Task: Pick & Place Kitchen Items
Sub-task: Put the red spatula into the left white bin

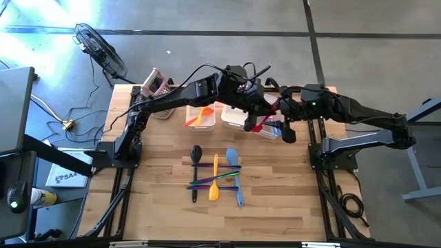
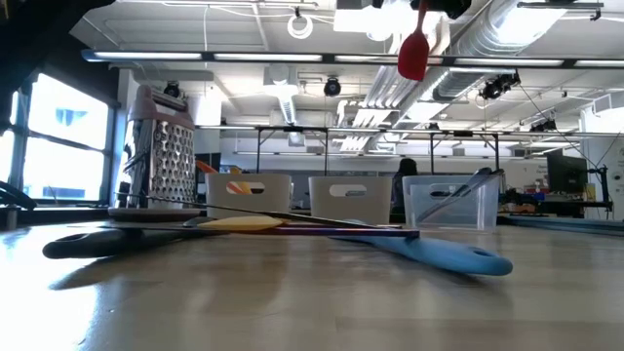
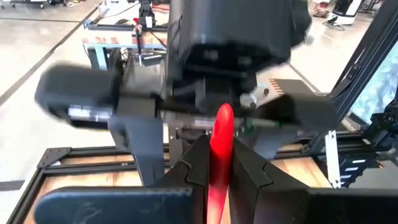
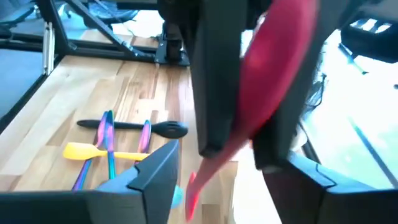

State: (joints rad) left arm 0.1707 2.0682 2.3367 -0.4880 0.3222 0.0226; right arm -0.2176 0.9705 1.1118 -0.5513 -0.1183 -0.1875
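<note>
- Lying closest to the low camera, a blue spatula is resting on the wooden table, its handle end pointing toward the lens, with a dark spoon stretching across the boards beside it.
- Both are belonging to a small pile of utensils in the middle of the table: in the high view the blue spatula, the dark spoon, a yellow spatula and a few purple and green handles are crossing one another.
- Up above that pile, a red spatula is hanging in the air, blade end down, over the row of clear bins.
- Left claw is clenching on the red spatula; its two dark fingers are pressing against the red handle from both sides in its own wrist view.
- Right claw is sitting right up against the same red spatula, with its fingers standing apart on either side of the red handle and not squeezing it.
- In the high view the two arms are meeting above the far edge of the table, over the middle and right clear bins, well apart from the pile below.
- An orange utensil is lying in the left clear bin.
- A metal grater with a pink handle is standing upright at the table's far left, beside the bins.
</note>
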